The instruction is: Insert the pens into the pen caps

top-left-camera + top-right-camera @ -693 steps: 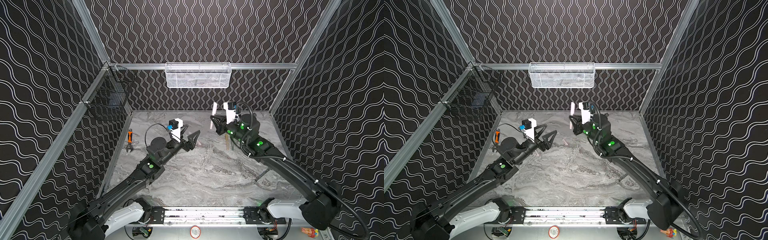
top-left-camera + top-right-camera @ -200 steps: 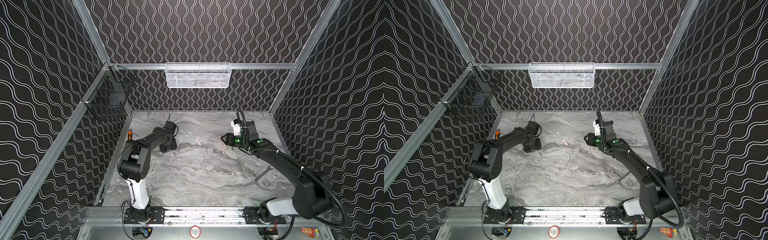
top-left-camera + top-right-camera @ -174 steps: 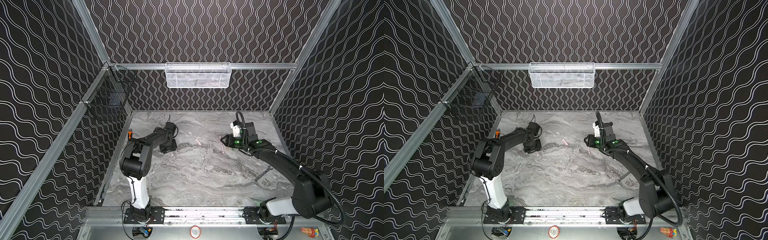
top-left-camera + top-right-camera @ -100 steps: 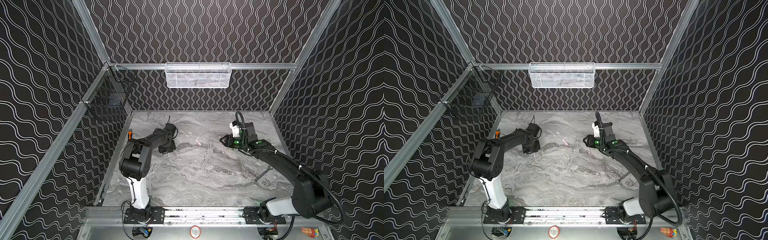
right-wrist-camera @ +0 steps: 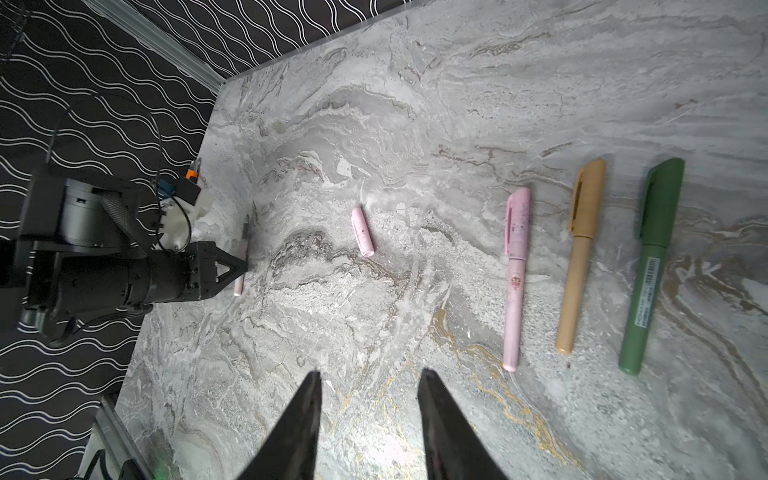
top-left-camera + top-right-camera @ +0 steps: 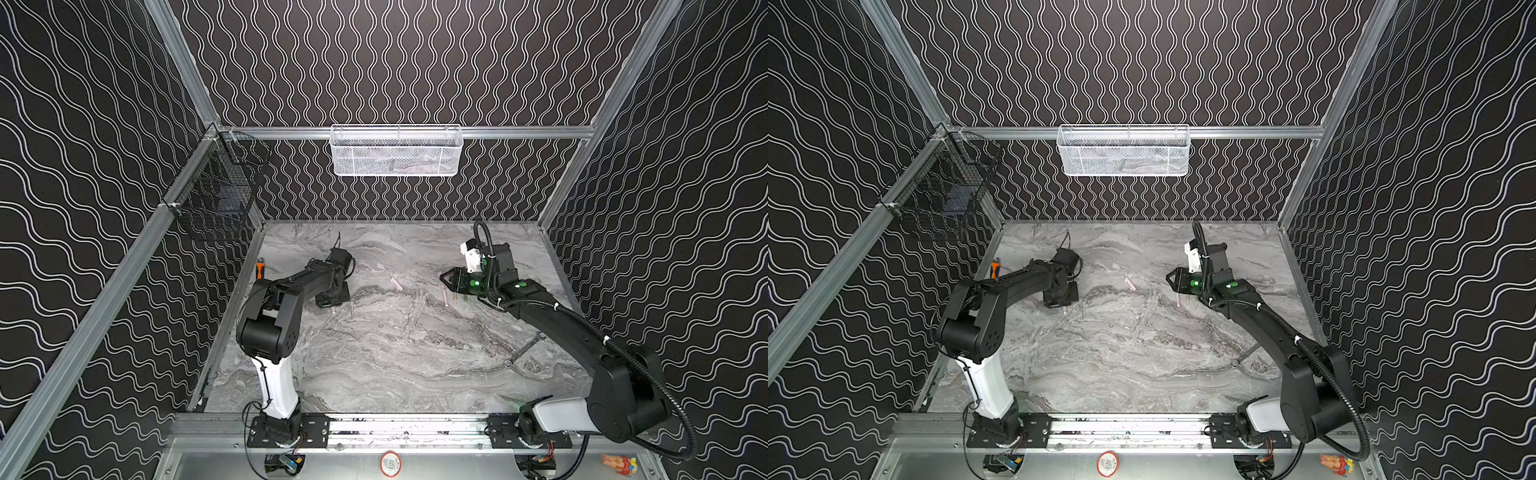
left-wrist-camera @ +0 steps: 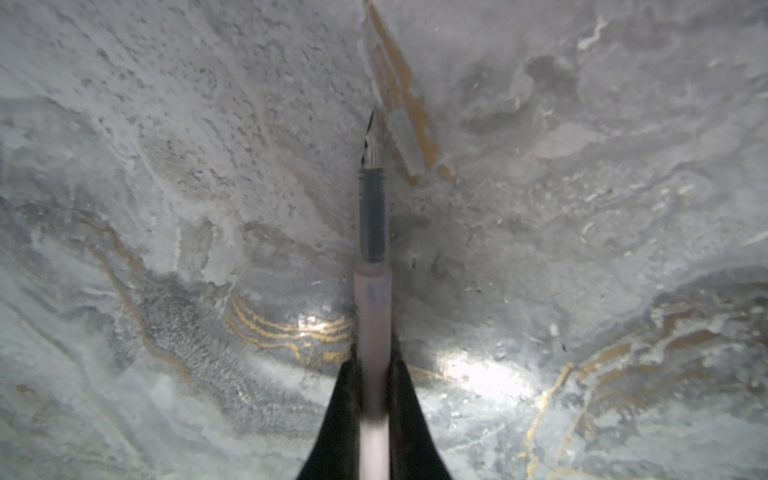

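1. Looking at my left gripper (image 7: 374, 368) first: its jaws are clenched on the barrel of the uncapped pale pink pen (image 7: 374, 307). The pen lies flat on the marble table (image 7: 166, 208), nib pointing away from the jaws.
2. My right gripper (image 5: 370, 374) hangs over the table, jaws parted, nothing between them.
3. The loose pink cap (image 5: 362, 231) lies between the two grippers, apart from the held pen. Beyond the cap, on the side away from the left gripper, lie a capped pink pen (image 5: 515, 278), a capped gold-tan pen (image 5: 579, 257) and a capped dark green pen (image 5: 650, 266), side by side.
4. Risks, as I judge them:
   - The grip sits toward the barrel's back end, so the pen may pivot and drag its nib on lifting.
   - The small round cap may roll when pinched.
   - A skewed nib would jam at the cap's mouth.
5. Behind and above the cap, a white mesh basket (image 6: 397, 151) hangs on the rear rail; I cannot tell its contents. Left of the cap, a black wire basket (image 6: 942, 195) holds a dark boxy thing (image 6: 957, 203) I cannot identify.
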Robot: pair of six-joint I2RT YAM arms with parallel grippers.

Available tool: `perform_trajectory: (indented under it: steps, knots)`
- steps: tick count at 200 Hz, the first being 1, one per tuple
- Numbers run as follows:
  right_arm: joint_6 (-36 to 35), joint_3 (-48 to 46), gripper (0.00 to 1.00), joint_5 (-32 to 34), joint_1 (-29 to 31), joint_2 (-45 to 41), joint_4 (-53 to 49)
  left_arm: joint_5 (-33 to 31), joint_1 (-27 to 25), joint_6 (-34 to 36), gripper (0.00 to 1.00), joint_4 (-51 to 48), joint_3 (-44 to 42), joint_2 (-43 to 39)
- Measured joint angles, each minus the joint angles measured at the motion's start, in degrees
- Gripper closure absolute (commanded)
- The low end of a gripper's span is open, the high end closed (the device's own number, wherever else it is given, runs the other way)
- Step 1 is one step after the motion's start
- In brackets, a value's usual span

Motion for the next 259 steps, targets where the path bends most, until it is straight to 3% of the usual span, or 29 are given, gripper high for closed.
perform_trajectory:
  steps: [60, 118, 195, 259]
  knots:
    - [0.42, 0.24, 0.59, -1.44, 0.07, -0.09, 0.02, 0.46, -2.25, 2.95, 0.97, -0.33, 0.04, -3.19]
    - [3.04, -0.48, 0.54, -4.52, 0.81, 0.76, 1.77, 2.29, -11.02, 7.10, 0.99, 4.28, -0.48, -9.64]
    - [9.53, -3.39, 0.43, -9.20, 3.58, 2.34, 9.94, 17.40, -16.68, 13.31, 1.00, 25.88, -12.83, -22.95]
    - [12.00, 2.47, 0.42, -11.15, 9.57, 6.08, 14.49, 27.78, -17.38, 13.46, 1.00, 35.71, -16.20, -27.54]
